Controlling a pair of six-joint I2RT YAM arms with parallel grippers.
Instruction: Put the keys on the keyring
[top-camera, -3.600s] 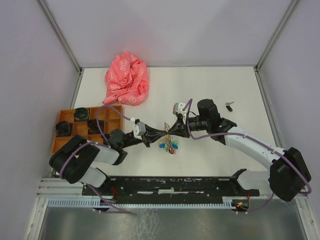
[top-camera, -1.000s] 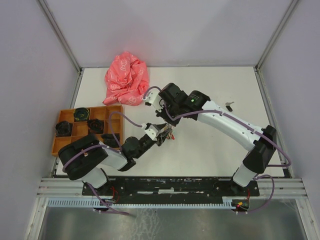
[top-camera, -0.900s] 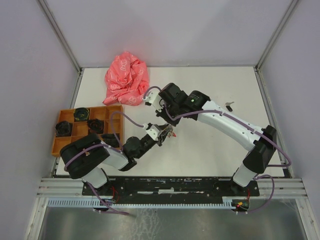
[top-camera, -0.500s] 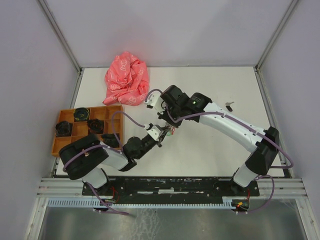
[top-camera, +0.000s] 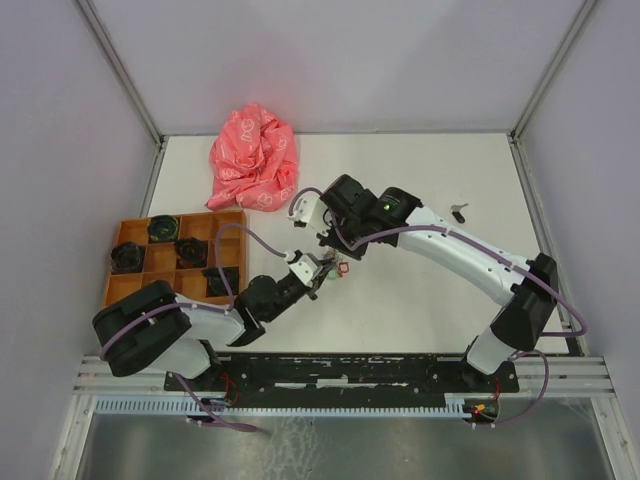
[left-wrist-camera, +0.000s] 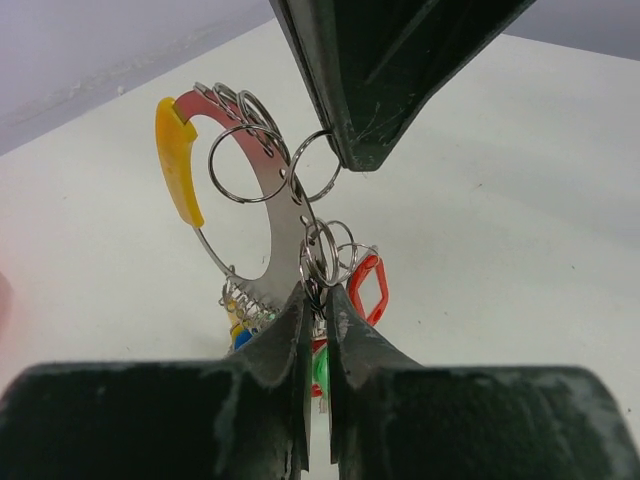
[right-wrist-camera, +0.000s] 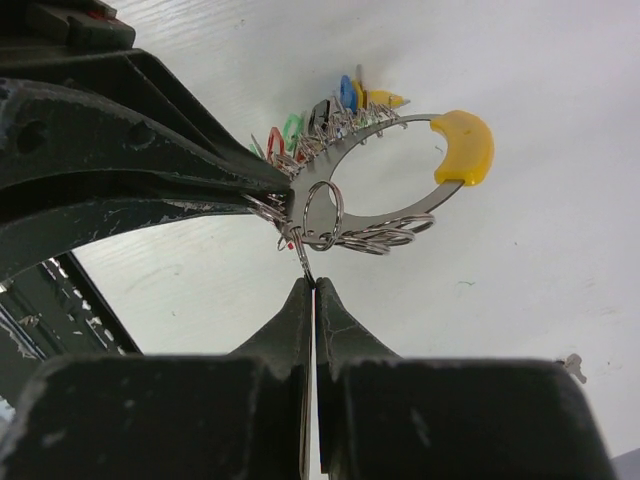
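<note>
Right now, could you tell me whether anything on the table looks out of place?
A small dark key lies alone near the table's right side, far from the keyring held mid-table, so it looks stray. The pink cloth at the back is only crumpled.

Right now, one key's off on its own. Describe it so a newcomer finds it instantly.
Look at the white table, far right side. A small dark-headed key lies there alone on the bare surface. Unlike the coloured tags bunched on the yellow-tipped keyring mid-table, it is loose and dark.
</note>
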